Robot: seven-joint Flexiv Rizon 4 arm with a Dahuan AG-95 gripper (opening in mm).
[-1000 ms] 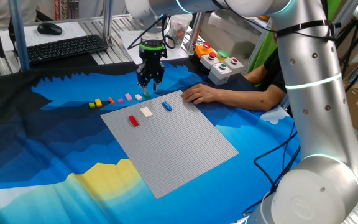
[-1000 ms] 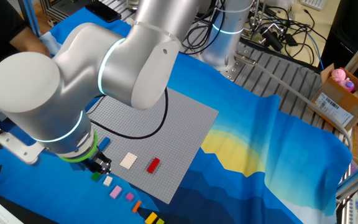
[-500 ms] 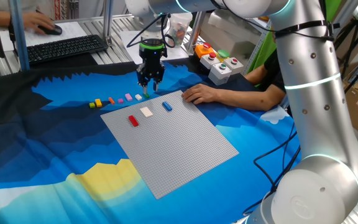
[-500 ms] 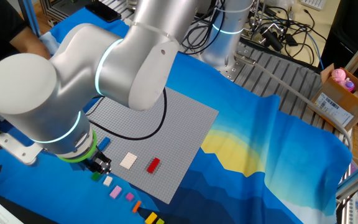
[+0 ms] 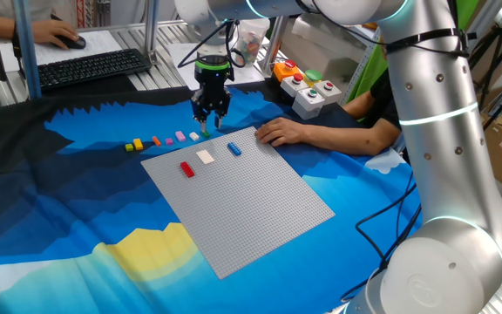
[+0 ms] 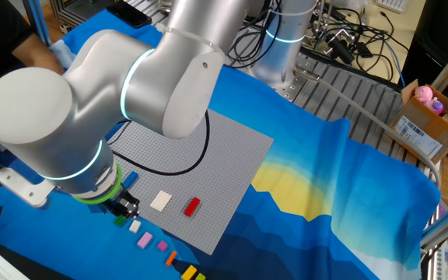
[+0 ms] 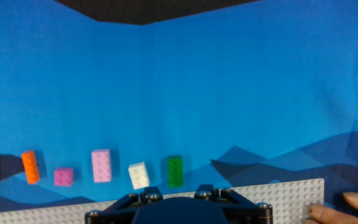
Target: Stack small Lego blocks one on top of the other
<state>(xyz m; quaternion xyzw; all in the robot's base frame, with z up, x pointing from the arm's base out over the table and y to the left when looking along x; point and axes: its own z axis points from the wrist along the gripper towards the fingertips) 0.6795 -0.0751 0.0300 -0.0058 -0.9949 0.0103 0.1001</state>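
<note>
On grey baseplate (image 5: 260, 205): red (image 5: 186, 169), white (image 5: 206, 157), blue (image 5: 234, 149) bricks (unstacked)

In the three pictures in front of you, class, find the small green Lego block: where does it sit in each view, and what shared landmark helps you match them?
One fixed view: the green block sits just under the claw, at the right end of the row of loose bricks.
The other fixed view: lower left, beside the claw, off the baseplate's edge.
Hand view: bottom centre, right of the white block.
Shared landmark: the grey baseplate, whose edge runs alongside the row.
</note>
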